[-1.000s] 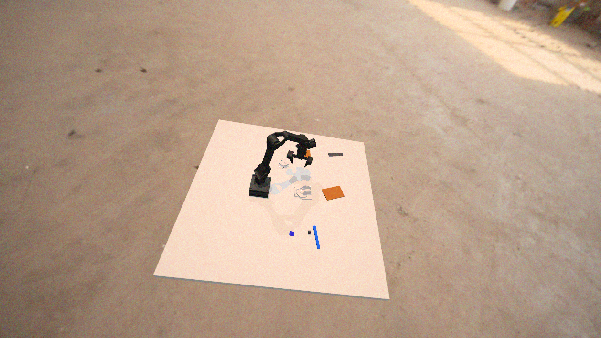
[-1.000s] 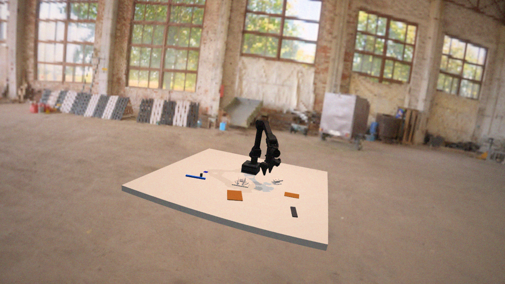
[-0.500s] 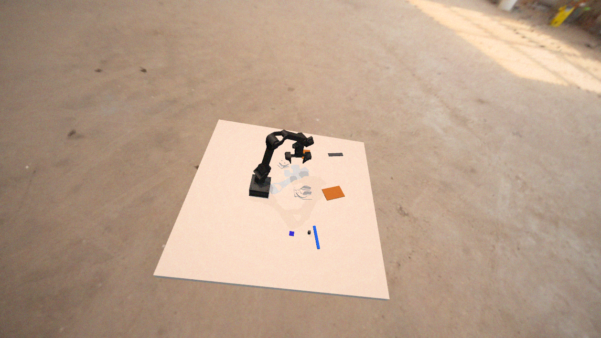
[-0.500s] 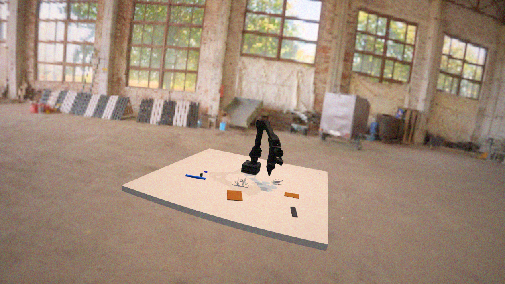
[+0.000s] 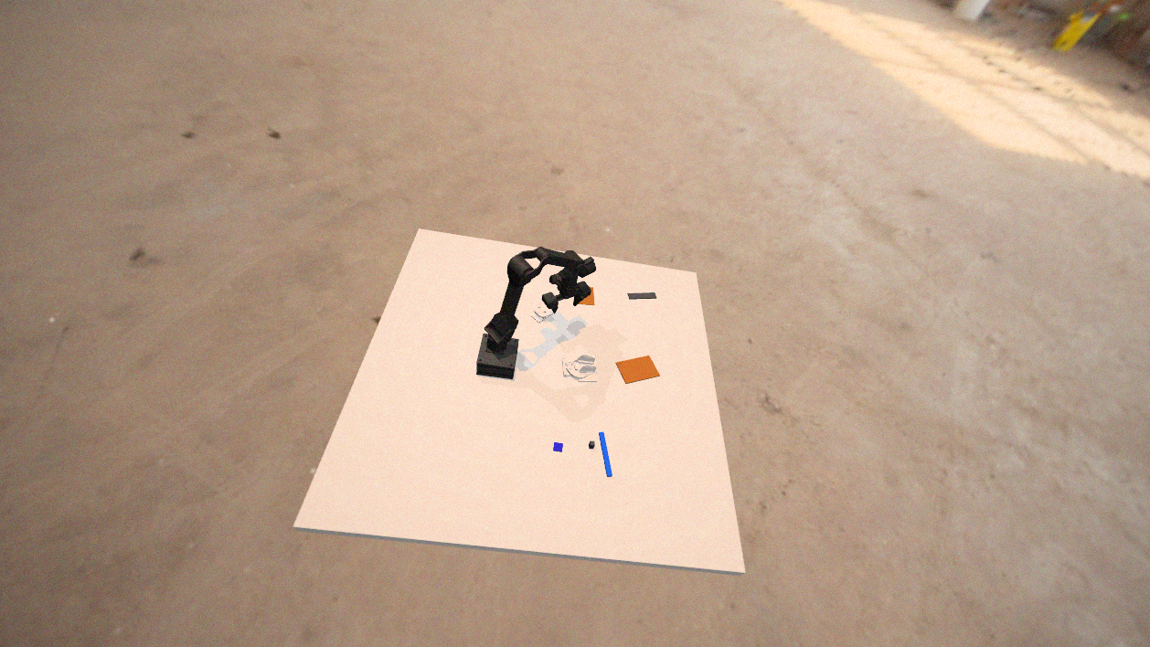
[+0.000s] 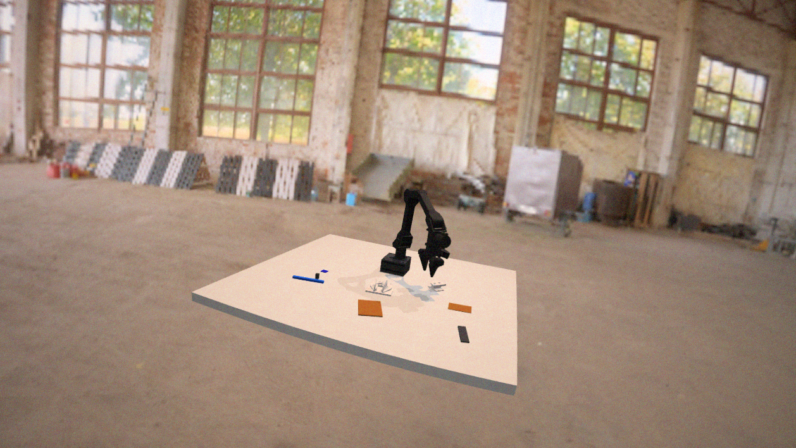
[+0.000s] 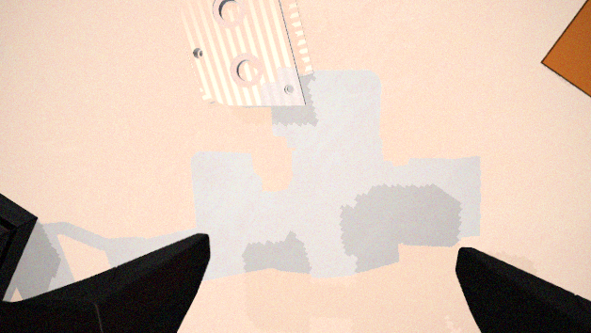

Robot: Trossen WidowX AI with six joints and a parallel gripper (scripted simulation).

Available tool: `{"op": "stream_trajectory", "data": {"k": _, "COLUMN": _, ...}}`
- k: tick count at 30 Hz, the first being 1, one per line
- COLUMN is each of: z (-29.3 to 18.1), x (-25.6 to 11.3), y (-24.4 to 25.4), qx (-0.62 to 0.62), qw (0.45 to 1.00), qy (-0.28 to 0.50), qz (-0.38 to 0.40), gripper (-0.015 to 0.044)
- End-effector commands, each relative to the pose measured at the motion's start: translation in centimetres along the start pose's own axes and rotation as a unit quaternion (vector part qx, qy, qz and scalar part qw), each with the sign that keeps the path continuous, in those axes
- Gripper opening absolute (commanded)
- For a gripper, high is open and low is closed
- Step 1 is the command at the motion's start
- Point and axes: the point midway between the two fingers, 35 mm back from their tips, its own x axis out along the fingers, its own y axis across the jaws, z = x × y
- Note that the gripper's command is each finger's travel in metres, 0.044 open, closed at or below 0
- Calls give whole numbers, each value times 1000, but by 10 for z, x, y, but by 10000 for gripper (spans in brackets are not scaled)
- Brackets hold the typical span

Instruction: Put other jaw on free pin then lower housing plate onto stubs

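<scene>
My gripper (image 5: 564,304) (image 6: 428,272) (image 7: 329,252) is open and empty, above the table near the housing plate. The white housing plate (image 5: 543,312) (image 6: 437,286) (image 7: 262,42) lies apart from the base; in the wrist view it is at the top, ahead of the fingertips, with two round holes and small screw holes visible and its far end cut off. The pale jaw assembly (image 5: 579,368) (image 6: 379,288) stands on the middle of the table, outside the wrist view. Its jaws look close together, but it is too small to tell whether the teeth mesh or how each sits on its pin.
A large orange panel (image 5: 637,369) (image 6: 370,307) lies beside the assembly. A smaller orange panel (image 5: 589,296) (image 6: 459,307) and a dark bar (image 5: 641,295) (image 6: 463,334) lie beyond the plate. A blue rod (image 5: 605,454) (image 6: 307,279), black block (image 5: 591,444) (image 6: 317,275) and blue square (image 5: 558,446) (image 6: 324,271) lie on the other side.
</scene>
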Motion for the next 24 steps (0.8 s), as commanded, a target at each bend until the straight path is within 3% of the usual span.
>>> {"op": "stream_trajectory", "data": {"k": 1, "z": 6, "x": 0, "y": 3, "qx": -53, "qw": 999, "qy": -3, "qz": 3, "gripper": 440}}
{"op": "stream_trajectory", "data": {"k": 24, "z": 34, "x": -2, "y": 14, "qx": -359, "qw": 933, "qy": -8, "qz": 3, "gripper": 440}}
